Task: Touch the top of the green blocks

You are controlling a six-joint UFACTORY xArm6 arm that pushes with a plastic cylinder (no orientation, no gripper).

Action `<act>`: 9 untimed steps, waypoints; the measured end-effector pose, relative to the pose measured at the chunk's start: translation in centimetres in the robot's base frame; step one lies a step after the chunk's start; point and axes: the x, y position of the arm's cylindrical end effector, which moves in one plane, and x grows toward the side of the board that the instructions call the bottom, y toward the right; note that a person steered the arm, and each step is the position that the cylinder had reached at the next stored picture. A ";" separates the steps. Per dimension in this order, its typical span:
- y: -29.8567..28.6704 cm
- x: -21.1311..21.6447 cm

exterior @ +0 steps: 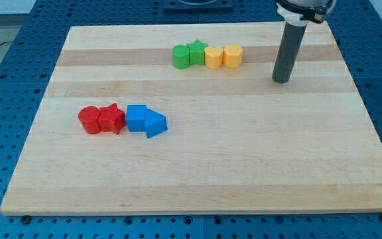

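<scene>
A green cylinder (180,56) and a green star block (196,54) sit side by side near the view's top, left of centre. They touch a yellow block (213,58) and a second yellow block (233,56) on their right, forming one row. My tip (282,80) rests on the board to the right of this row, a little below its line, about a block's width or two from the rightmost yellow block. It touches no block.
A red cylinder (89,121) and a red star block (112,119) sit at the view's left, touching a blue cube (136,118) and a blue wedge-shaped block (155,123). The wooden board (197,172) lies on a blue perforated table.
</scene>
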 end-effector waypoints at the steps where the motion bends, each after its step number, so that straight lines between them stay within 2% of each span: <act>1: 1.2 -0.4; 2: 5.0 -3.2; 3: 6.3 -7.8; 4: 3.9 -12.2; 7: -17.7 -13.1; 9: -19.8 -10.6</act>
